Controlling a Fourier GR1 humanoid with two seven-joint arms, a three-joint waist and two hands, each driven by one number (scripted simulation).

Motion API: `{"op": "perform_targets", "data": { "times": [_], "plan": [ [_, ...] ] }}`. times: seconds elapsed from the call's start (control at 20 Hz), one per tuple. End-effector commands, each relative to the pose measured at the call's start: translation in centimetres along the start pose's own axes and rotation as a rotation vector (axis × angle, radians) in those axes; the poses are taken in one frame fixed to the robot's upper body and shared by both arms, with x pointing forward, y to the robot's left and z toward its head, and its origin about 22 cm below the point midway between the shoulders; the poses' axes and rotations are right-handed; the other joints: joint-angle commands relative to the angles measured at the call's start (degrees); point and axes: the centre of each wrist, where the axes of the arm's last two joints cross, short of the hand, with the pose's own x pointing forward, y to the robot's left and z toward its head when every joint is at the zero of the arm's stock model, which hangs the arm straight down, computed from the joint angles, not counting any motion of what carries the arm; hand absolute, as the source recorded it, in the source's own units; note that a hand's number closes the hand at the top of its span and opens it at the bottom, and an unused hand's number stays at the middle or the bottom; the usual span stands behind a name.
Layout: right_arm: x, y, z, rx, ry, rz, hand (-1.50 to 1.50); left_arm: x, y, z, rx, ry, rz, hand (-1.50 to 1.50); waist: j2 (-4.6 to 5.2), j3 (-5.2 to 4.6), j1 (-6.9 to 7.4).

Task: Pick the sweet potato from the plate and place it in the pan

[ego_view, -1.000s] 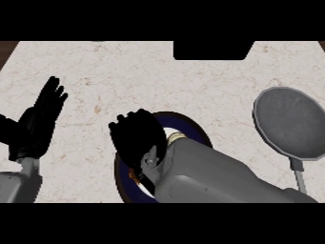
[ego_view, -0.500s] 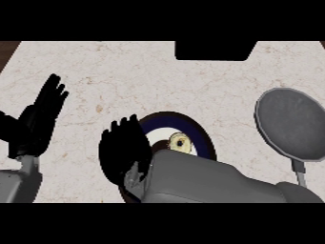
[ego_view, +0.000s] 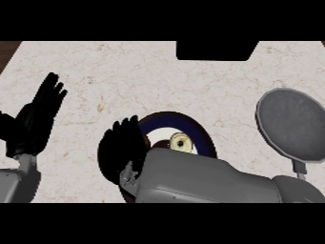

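Note:
A dark-blue-rimmed plate (ego_view: 193, 125) lies at the middle of the counter. On it I see a yellowish end of the sweet potato (ego_view: 181, 142); the rest is hidden behind my right forearm. My right hand (ego_view: 117, 151) stands over the plate's left edge, just left of the sweet potato, its fingers fairly straight and holding nothing. The grey pan (ego_view: 296, 125) lies to the right, its handle (ego_view: 300, 167) pointing toward me. My left hand (ego_view: 33, 121) rests open at the far left, fingers up.
A dark rectangular cut-out (ego_view: 216, 50) sits at the counter's far edge, behind the plate. Bare marble counter (ego_view: 123, 81) stretches between my hands and the far edge. My right forearm (ego_view: 207, 183) covers the plate's near part.
My right hand has drawn back and to the left off the plate's middle, uncovering the plate's centre and the sweet potato. The left hand has not moved.

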Motion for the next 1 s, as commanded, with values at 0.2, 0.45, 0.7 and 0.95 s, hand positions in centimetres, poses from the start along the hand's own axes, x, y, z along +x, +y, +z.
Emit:
{"op": "perform_targets", "data": {
  "times": [0.2, 0.45, 0.7, 0.95],
  "plan": [
    [0.7, 1.8, -1.8, 0.02, 0.137, -0.001, -1.5, 0.6, -0.2, 0.2, -0.003, -0.015, -0.005, 0.0, 0.12, 0.01, 0.55],
    [-0.2, 2.5, -3.5, 0.076, 0.143, 0.019, -1.5, 0.4, -0.5, -0.1, -0.002, -0.006, 0.007, 0.0, 0.18, 0.02, 0.27],
    [-0.6, 2.3, -4.0, 0.059, 0.122, -0.009, -1.5, -0.2, -0.2, 0.6, -0.019, 0.004, 0.002, 0.0, 0.21, 0.03, 0.42],
    [-1.5, 5.3, -5.7, 0.036, 0.11, -0.023, -1.5, -0.7, 0.1, -0.8, -0.001, -0.002, 0.004, 0.0, 0.32, 0.04, -0.14]
  ]
}}
